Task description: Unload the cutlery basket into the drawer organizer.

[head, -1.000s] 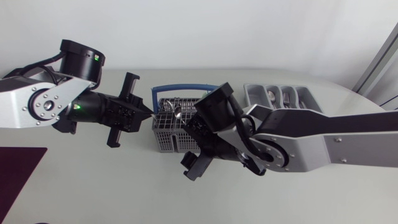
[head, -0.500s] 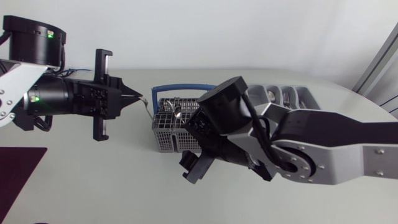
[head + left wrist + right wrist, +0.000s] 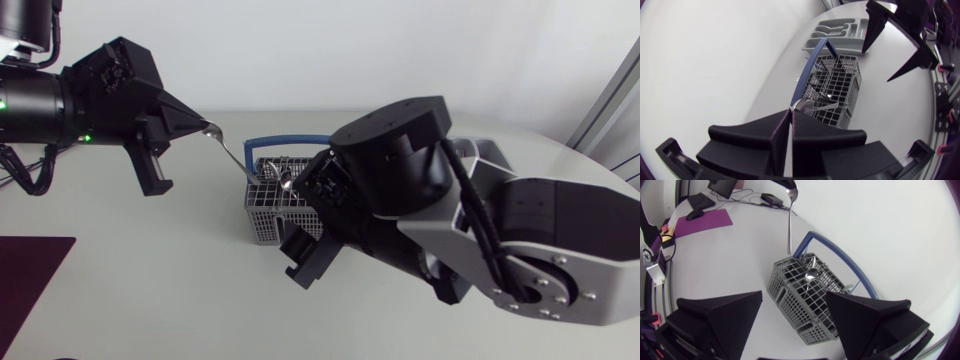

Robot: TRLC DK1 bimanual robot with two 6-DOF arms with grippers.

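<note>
A grey wire cutlery basket (image 3: 264, 212) with a blue handle (image 3: 270, 141) stands mid-table. My left gripper (image 3: 200, 124) hangs above and to the left of it, shut on the bowl end of a spoon (image 3: 232, 155) whose handle slants down toward the basket rim. In the left wrist view the pinched spoon (image 3: 810, 105) shows just ahead of the closed fingertips (image 3: 788, 120). My right gripper (image 3: 795, 325) hovers open over the basket (image 3: 805, 297), holding nothing. Another spoon (image 3: 810, 275) stands in the basket. The grey drawer organizer (image 3: 840, 31) lies beyond the basket; my right arm hides it in the head view.
A purple mat (image 3: 30, 268) lies at the table's left edge. My right arm's bulky body (image 3: 470, 230) covers the right half of the table in the head view. Bare white tabletop (image 3: 180, 290) spreads in front of the basket.
My left gripper has drawn back to the left and upward, pulling the spoon up out of the basket. My right arm has risen toward the camera, covering the organizer.
</note>
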